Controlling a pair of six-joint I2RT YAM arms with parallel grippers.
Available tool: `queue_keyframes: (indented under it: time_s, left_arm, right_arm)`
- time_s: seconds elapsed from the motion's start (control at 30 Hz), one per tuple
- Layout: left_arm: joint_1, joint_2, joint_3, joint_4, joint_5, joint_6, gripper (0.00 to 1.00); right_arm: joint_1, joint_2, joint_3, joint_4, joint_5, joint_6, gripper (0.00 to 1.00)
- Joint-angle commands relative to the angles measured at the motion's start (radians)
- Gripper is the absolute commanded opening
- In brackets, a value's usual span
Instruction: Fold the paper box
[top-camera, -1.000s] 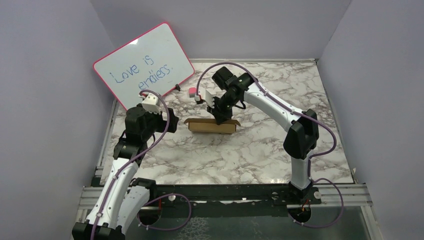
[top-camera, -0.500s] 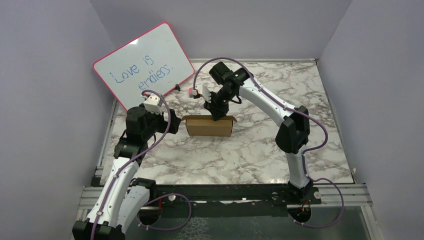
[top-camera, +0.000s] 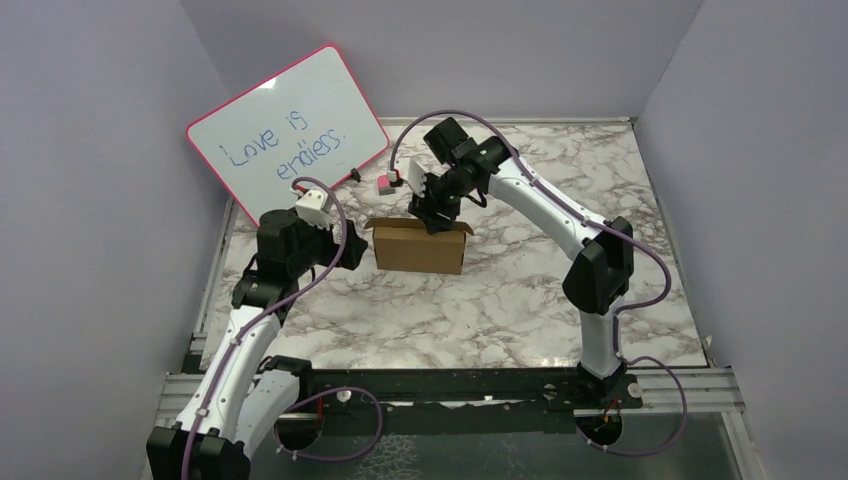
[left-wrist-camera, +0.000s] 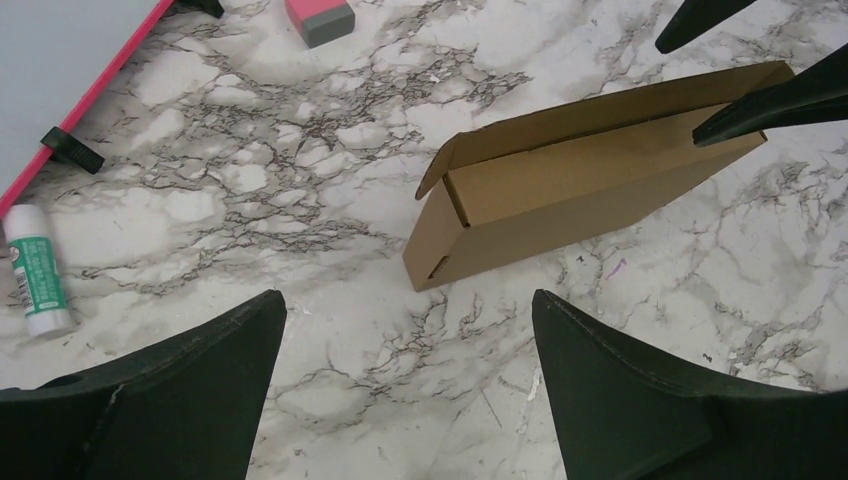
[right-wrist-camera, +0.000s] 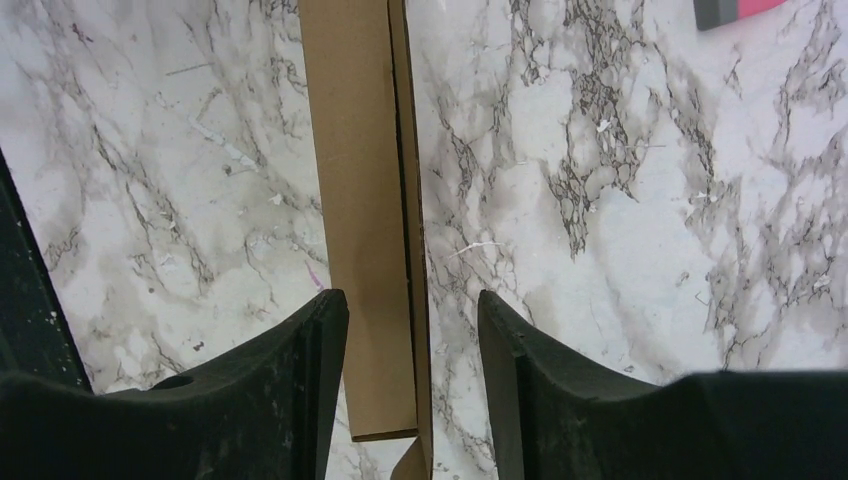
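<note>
The paper box (top-camera: 418, 250) is a plain brown cardboard box standing on one long side on the marble table (top-camera: 480, 310), its open face turned away from the arms. In the left wrist view the paper box (left-wrist-camera: 560, 200) shows a small end flap sticking out at its left end. My right gripper (top-camera: 432, 215) hangs over its top edge. In the right wrist view that gripper (right-wrist-camera: 410, 300) is open and straddles the paper box (right-wrist-camera: 365, 200) without gripping it. My left gripper (top-camera: 350, 245) stands open just left of the box, and the left gripper (left-wrist-camera: 407, 296) holds nothing.
A pink-rimmed whiteboard (top-camera: 285, 130) leans at the back left. A pink and grey eraser (top-camera: 384, 184) lies behind the box. A white tube with a green label (left-wrist-camera: 35, 270) lies near the whiteboard's foot. Purple walls close in the table on three sides.
My right gripper went from shut to open and let go of the box wall. The box rose from a low, flatter pose to standing tall. My left gripper moved slightly toward it.
</note>
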Motion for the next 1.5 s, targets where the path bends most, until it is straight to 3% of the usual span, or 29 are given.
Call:
queue_keyframes:
  time_s: [0.0,0.37,0.57,0.93,1.17,1.47]
  left_arm:
    - [0.002,0.020,0.023,0.026,0.048,0.014,0.92]
    - [0.003,0.101,0.100,0.015,0.108,0.001,0.88]
    - [0.003,0.137,0.137,-0.002,0.135,0.022,0.84]
    - [0.002,0.263,0.250,-0.105,0.167,0.120,0.70]
    - [-0.012,0.318,0.289,-0.154,0.181,0.149,0.59]
    - [-0.026,0.380,0.350,-0.188,0.177,0.165,0.55]
  right_arm:
    - [0.002,-0.048,0.002,0.029,-0.002,0.060,0.56]
    - [0.001,-0.135,-0.135,0.136,0.064,0.175,0.57]
    - [0.001,-0.259,-0.202,0.230,0.077,0.332,0.57]
    - [-0.002,-0.541,-0.553,0.359,0.393,0.613,0.59]
    - [-0.014,-0.616,-0.712,0.423,0.420,0.668,0.50]
    - [-0.018,-0.573,-0.723,0.505,0.395,0.670,0.41]
